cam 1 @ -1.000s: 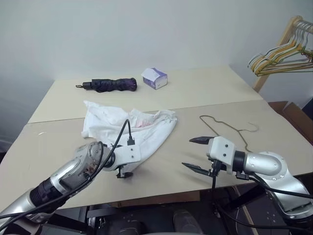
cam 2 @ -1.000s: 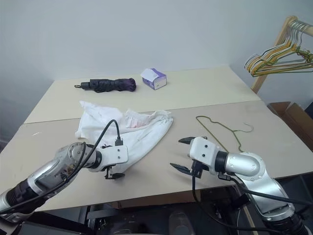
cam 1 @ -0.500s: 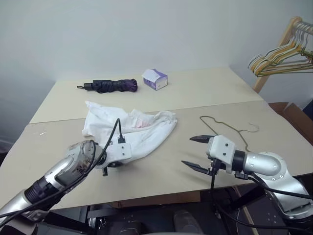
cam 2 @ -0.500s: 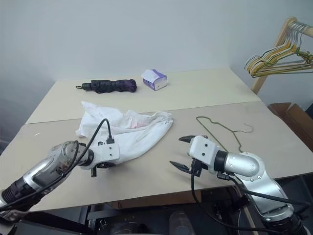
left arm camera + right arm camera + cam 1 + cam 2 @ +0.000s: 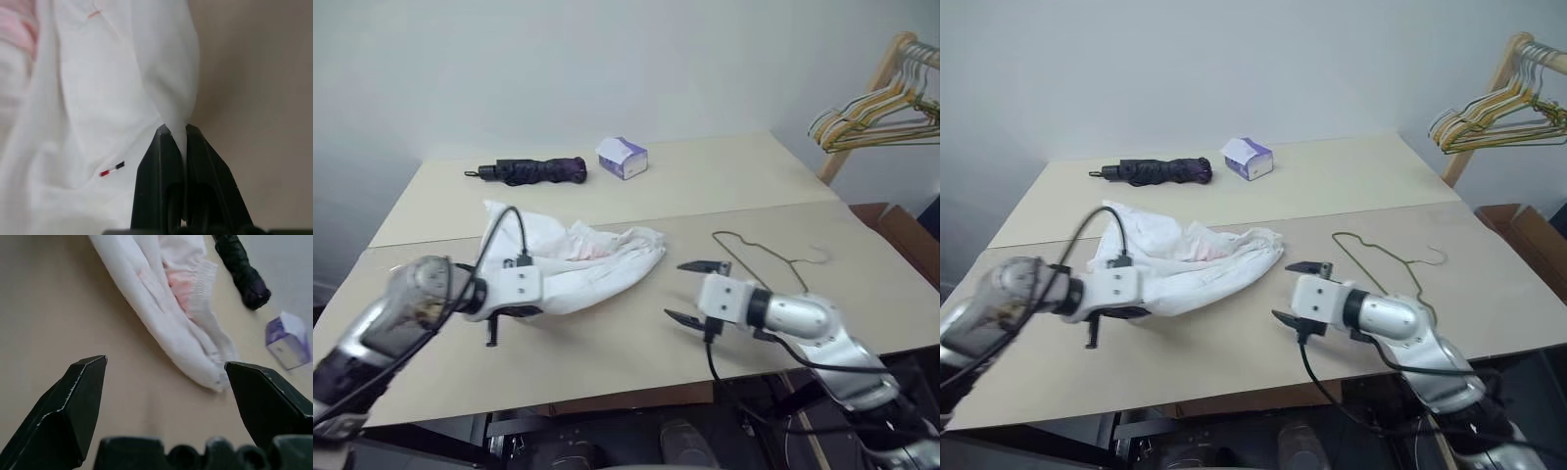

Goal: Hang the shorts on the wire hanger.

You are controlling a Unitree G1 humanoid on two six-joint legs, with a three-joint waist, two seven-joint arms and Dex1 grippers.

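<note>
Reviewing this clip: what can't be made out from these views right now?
- Left gripper: in the head views its fingertips are hidden by its own wrist housing and the shorts; how much cloth it pinches is unclear.
- Wire hanger: its near end is hidden behind the right gripper and arm.
- Bunch of hangers: cut off by the edge of the head views.
- Small purple box: print too small to read.

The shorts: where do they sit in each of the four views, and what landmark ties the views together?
Left eye: shorts left of centre, on the table.
Right eye: left of centre.
Left wrist: across the left and centre, a fold pinched in the left pincer.
Right wrist: upper middle.
Landmark: the shorts' pink patch, seen in all four.
</note>
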